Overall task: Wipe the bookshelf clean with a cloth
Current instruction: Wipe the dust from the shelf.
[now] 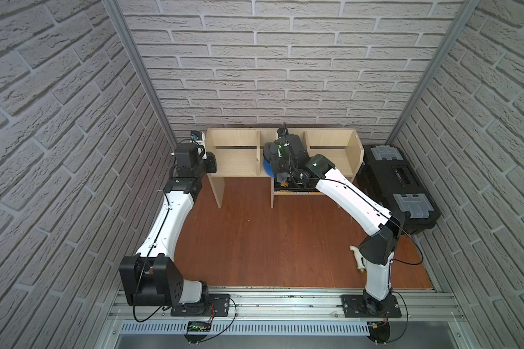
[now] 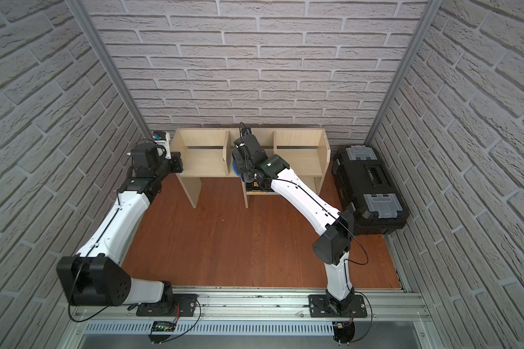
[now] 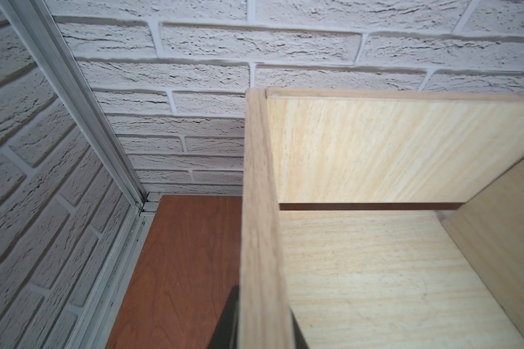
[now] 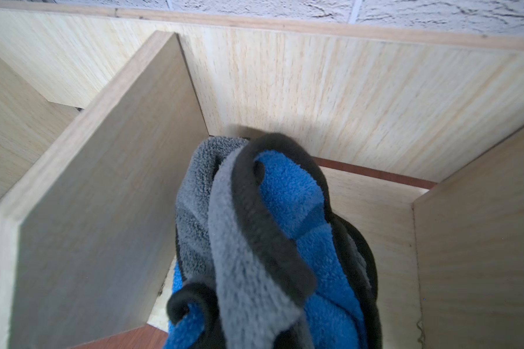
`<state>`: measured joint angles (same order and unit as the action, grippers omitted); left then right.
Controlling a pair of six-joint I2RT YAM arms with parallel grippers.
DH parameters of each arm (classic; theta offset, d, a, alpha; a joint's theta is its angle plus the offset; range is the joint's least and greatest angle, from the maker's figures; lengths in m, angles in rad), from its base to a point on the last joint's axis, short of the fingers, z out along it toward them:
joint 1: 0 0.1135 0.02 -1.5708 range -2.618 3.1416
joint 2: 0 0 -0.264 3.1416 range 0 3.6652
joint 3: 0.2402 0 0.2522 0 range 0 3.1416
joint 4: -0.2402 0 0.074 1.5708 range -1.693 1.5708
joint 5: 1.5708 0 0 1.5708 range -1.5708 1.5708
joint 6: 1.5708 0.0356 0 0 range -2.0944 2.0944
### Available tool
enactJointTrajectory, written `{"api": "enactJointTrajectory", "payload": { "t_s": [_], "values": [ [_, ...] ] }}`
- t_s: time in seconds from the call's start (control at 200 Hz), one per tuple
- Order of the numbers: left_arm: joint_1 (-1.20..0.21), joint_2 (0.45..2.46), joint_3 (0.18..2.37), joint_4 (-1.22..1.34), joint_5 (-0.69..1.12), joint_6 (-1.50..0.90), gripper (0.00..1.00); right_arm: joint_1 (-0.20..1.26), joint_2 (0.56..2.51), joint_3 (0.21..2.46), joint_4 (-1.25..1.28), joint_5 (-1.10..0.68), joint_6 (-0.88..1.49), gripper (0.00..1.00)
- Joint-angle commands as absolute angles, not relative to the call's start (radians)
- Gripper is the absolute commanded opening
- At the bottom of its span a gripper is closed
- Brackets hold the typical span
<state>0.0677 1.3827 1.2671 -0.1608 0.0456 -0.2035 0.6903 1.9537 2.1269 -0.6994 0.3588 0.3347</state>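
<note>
Wiping the middle compartment of the bookshelf, I have my right hand pinching the cloth there and my left hand clamped on its end panel; next, I'd press down and sweep.

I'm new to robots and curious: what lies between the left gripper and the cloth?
Past the left gripper, just the bookshelf's bare left compartment and one divider, then the cloth in the middle compartment. Both top views show this.
</note>
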Motion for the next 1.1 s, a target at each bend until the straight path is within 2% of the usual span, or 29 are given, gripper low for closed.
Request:
{"api": "enactJointTrajectory", "payload": {
  "t_s": [0.0, 0.195, 0.345, 0.52, 0.72, 1.095],
  "values": [
    [0.08, 1.38, 1.244, -0.163, 0.125, -0.268, 0.0, 0.708, 1.86, 2.158, -0.657, 0.368, 0.293, 0.03],
    [0.08, 1.381, 1.243, -0.163, 0.126, -0.268, 0.0, 0.701, 1.704, 2.114, -0.646, 0.5, 0.206, 0.03],
    [0.082, 1.376, 1.243, -0.164, 0.122, -0.264, 0.0, 0.621, 1.636, 2.096, -0.726, 0.555, 0.213, 0.03],
    [0.083, 1.38, 1.243, -0.163, 0.125, -0.266, 0.0, 0.5, 1.568, 1.973, -0.765, 0.474, 0.292, 0.03],
    [0.083, 1.38, 1.243, -0.163, 0.128, -0.268, 0.0, 0.454, 1.603, 1.917, -0.74, 0.358, 0.305, 0.03],
    [0.084, 1.373, 1.243, -0.165, 0.12, -0.267, 0.0, 0.446, 1.724, 1.919, -0.746, 0.405, 0.319, 0.03]
  ]
}}
